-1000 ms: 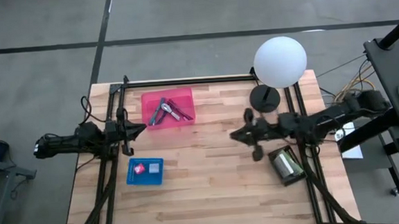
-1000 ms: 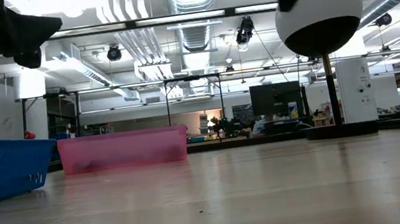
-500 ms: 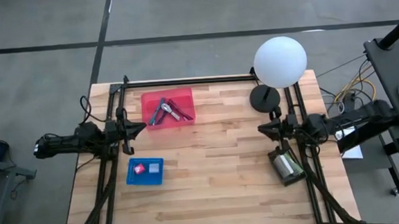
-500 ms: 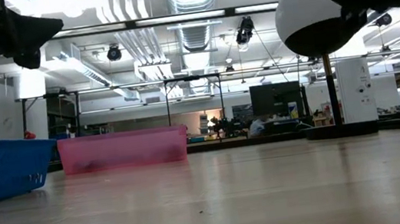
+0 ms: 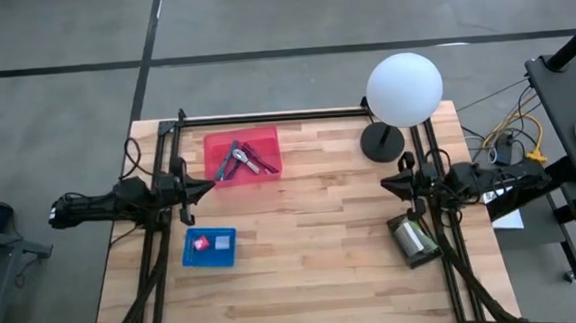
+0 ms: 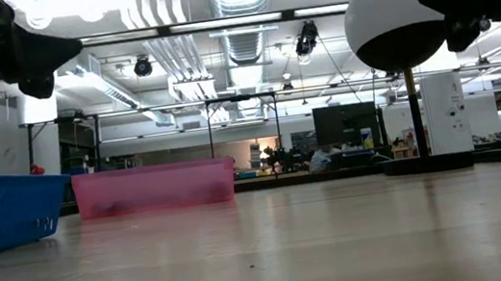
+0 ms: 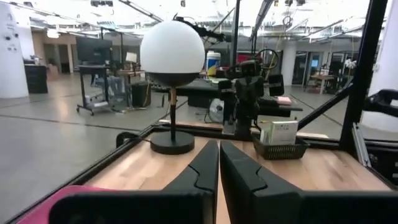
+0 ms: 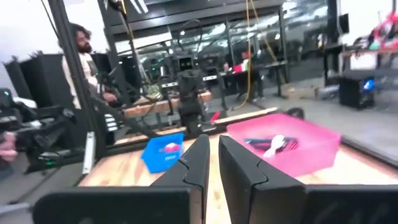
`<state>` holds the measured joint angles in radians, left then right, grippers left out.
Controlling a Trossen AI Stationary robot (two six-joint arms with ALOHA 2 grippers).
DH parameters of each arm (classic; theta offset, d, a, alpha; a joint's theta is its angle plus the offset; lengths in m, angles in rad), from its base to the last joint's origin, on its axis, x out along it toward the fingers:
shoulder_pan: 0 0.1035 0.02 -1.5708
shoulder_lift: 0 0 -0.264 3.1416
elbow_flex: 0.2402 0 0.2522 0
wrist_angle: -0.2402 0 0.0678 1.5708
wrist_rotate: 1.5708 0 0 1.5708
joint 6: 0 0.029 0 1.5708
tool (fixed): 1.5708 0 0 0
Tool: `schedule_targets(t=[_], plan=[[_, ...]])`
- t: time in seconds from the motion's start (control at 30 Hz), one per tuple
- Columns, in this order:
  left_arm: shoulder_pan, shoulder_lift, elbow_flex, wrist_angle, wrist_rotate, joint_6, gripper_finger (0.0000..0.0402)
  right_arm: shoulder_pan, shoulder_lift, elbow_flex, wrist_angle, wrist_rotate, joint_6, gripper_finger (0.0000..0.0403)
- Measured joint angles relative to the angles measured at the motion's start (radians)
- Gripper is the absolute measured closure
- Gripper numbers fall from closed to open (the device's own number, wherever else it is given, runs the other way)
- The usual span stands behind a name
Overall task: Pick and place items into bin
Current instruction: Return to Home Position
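A pink bin [image 5: 243, 156] at the table's far left holds pen-like sticks and a silver tool [image 5: 230, 161]; it also shows in the right wrist view [image 8: 292, 146]. A smaller blue bin [image 5: 210, 246] nearer the front holds tiny pink and lavender blocks [image 5: 211, 243]. My left gripper [image 5: 207, 184] hovers level just left of the gap between the two bins, shut and empty [image 7: 219, 163]. My right gripper [image 5: 388, 183] hovers level at the table's right side, below the lamp base, shut and empty [image 8: 213, 160]. Both grippers point toward each other across the table.
A white globe lamp [image 5: 404, 89] stands on its black round base [image 5: 382, 141] at the far right. A black mesh basket [image 5: 413, 239] sits under the right arm. Black frame rails [image 5: 265, 117] run along the table's edges. A person [image 8: 78, 43] stands beyond the table.
My right gripper has drawn back from the table's middle toward its right edge and sunk a little, staying shut and empty. The bins and their contents have kept still.
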<state>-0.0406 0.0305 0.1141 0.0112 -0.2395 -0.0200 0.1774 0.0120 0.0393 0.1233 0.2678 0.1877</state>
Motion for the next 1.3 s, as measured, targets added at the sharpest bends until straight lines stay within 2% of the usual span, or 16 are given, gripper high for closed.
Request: schedule_targets(t=[0.17, 0.43, 0.6, 1.3], plan=[[0.0, 0.006, -0.023, 0.011, 0.014, -0.002, 0.0402, 0.002, 0.02, -0.021, -0.016, -0.005, 0.046, 0.0376], [0.0, -0.001, -0.105, 0.027, 0.118, -0.05, 0.0402, 0.004, 0.002, -0.03, -0.035, -0.005, 0.074, 0.0376], [0.0, 0.007, -0.105, 0.031, 0.118, 0.006, 0.0402, 0.004, 0.003, -0.03, -0.043, -0.03, 0.054, 0.0376], [0.0, 0.011, -0.107, 0.032, 0.115, 0.001, 0.0402, 0.004, 0.01, -0.03, -0.079, -0.033, 0.041, 0.0376]])
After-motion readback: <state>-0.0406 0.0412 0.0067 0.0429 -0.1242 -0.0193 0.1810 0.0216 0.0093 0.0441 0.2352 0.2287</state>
